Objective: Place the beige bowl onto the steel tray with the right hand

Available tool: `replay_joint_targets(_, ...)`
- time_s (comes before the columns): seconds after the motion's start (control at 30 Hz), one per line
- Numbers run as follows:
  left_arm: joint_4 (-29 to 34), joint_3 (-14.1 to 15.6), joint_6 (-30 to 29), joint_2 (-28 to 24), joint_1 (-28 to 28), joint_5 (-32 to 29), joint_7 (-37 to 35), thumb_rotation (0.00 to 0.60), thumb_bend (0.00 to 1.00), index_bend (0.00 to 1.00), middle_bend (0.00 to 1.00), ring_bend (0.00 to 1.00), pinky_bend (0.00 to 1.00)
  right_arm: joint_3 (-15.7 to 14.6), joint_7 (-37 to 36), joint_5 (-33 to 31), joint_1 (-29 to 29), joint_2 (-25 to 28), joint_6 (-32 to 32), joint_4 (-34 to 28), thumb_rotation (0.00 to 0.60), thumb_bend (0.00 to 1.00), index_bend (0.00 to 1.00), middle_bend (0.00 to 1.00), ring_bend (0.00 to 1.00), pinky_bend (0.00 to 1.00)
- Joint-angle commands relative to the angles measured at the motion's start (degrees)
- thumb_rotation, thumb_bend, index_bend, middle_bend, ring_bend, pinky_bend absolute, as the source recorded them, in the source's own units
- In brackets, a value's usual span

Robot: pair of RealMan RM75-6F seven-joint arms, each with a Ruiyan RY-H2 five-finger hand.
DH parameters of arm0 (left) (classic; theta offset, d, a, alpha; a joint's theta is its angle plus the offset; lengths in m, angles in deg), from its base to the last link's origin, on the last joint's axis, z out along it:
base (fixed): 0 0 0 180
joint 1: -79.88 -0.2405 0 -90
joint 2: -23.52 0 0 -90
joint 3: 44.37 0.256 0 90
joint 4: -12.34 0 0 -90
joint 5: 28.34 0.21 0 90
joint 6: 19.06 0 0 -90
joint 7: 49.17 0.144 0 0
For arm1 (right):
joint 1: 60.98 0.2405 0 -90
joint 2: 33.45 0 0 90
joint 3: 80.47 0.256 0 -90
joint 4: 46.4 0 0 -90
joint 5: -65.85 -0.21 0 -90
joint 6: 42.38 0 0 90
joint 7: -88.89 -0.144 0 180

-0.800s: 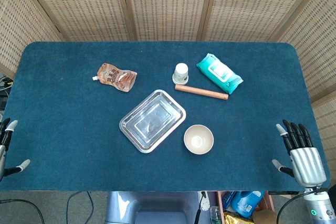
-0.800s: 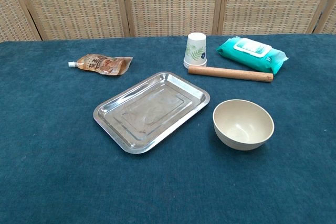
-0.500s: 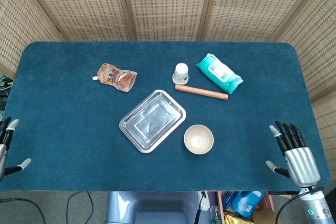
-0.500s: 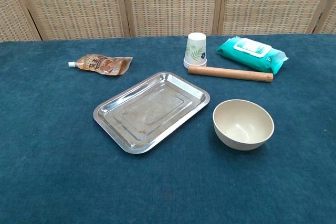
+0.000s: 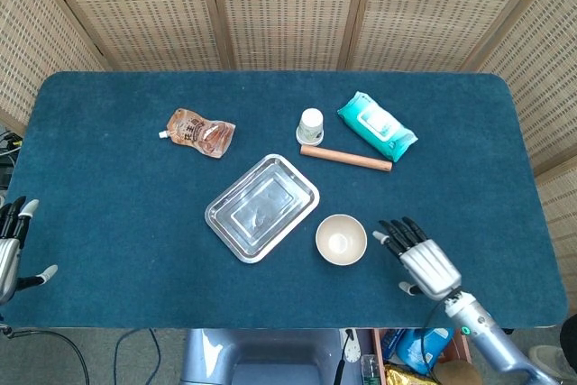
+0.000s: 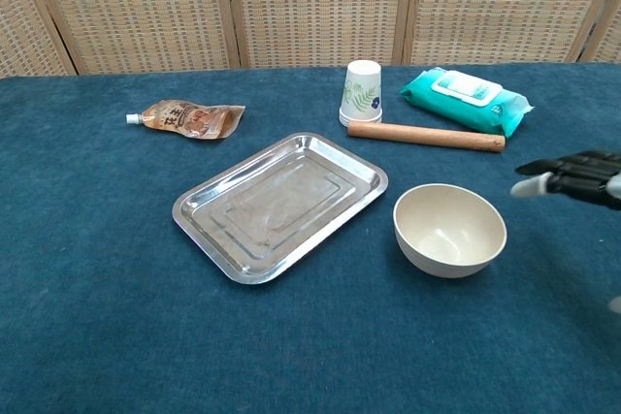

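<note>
The beige bowl [image 5: 341,239] [image 6: 449,230] stands upright and empty on the blue table, just right of the steel tray [image 5: 262,207] [image 6: 280,203], which lies empty at the table's middle. My right hand [image 5: 418,257] [image 6: 577,179] hovers a short way right of the bowl with its fingers spread toward it, touching nothing. My left hand [image 5: 11,245] hangs at the table's near left edge, fingers apart and empty; the chest view does not show it.
A paper cup [image 5: 311,125] [image 6: 363,92], a wooden rolling pin [image 5: 346,158] [image 6: 426,135] and a teal wipes pack [image 5: 376,126] [image 6: 466,99] lie behind the bowl. A brown spouted pouch [image 5: 200,132] [image 6: 184,118] sits at the back left.
My right hand has swept left from the table's near right corner to a spot close beside the bowl, and now shows in the chest view. The bowl and tray have not moved.
</note>
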Motion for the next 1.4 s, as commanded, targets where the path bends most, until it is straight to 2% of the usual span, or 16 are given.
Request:
replay_joint_targets(0.03,-0.8,-0.4,1.2,0.7,0.7,-1.3,0.6,0.6,0.0,0.0,0.0,0.0,0.0,1.3,2.4,-1.5,2.4,-3.0,3.1,0.8,0.6,0.0,0.17,0.0,0.0,0.0)
replay_joint_targets(0.17,-1.2,-0.6,1.5,1.0,0.9,-1.9,0.8,0.6,0.0,0.0,0.0,0.0,0.0,2.3,2.5,-2.5,3.6,-5.2,4.0,2.2,0.6,0.02,0.26,0.0,0.0,0.0)
replay_joint_targets(0.23,-1.2,-0.6,1.6,1.0,1.0,-2.1,0.8,0.6,0.0,0.0,0.0,0.0,0.0,2.6,2.7,-2.9,4.1,-6.0,4.1,3.1,0.6,0.06,0.32,0.0,0.0,0.0)
replay_joint_targets(0.4,-1.2,-0.6,1.6,1.0,1.0,-2.4,0.8,0.6,0.0,0.0,0.0,0.0,0.0,3.2,2.8,-3.5,4.7,-7.2,4.1,4.1,0.6,0.27,0.51,0.0,0.0,0.0)
replay_joint_targets(0.63,-1.2,-0.5,1.9,0.9,1.3,-2.6,0.8,0.6,0.0,0.0,0.0,0.0,0.0,2.9,0.9,-3.2,5.8,-8.1,3.8,5.5,0.6,0.39,0.66,0.0,0.0,0.0)
replay_joint_targets(0.77,-1.2,-0.6,1.8,0.8,1.2,-2.7,0.5,0.6,0.0,0.0,0.0,0.0,0.0,2.9,0.3,-2.3,6.2,-8.2,2.3,5.3,0.6,0.41,0.68,0.0,0.0,0.0)
replay_joint_targets(0.97,-1.3,-0.7,2.1,0.6,1.3,-3.3,0.0,0.6,0.0,0.0,0.0,0.0,0.0,6.5,3.6,-1.8,10.1,-6.2,3.0,-0.4,0.6,0.41,0.68,0.0,0.0,0.0)
replay_joint_targets(1.17,-1.8,-1.2,2.9,0.8,1.8,-4.5,-0.2,0.6,0.0,0.0,0.0,0.0,0.0,12.5,11.5,-6.7,17.6,-5.8,12.5,-6.1,0.6,0.41,0.68,0.0,0.0,0.0)
replay_joint_targets(1.27,-2.0,-1.5,3.4,0.7,2.0,-5.3,-0.5,0.6,0.0,0.0,0.0,0.0,0.0,14.9,15.1,-10.4,20.5,-7.5,16.5,-6.3,0.6,0.41,0.68,0.0,0.0,0.0)
replay_joint_targets(1.4,-2.0,-2.1,3.8,0.6,2.3,-6.5,-0.7,0.6,0.0,0.0,0.0,0.0,0.0,18.0,20.1,-17.7,24.8,-11.9,21.8,-3.6,0.6,0.41,0.68,0.0,0.0,0.0)
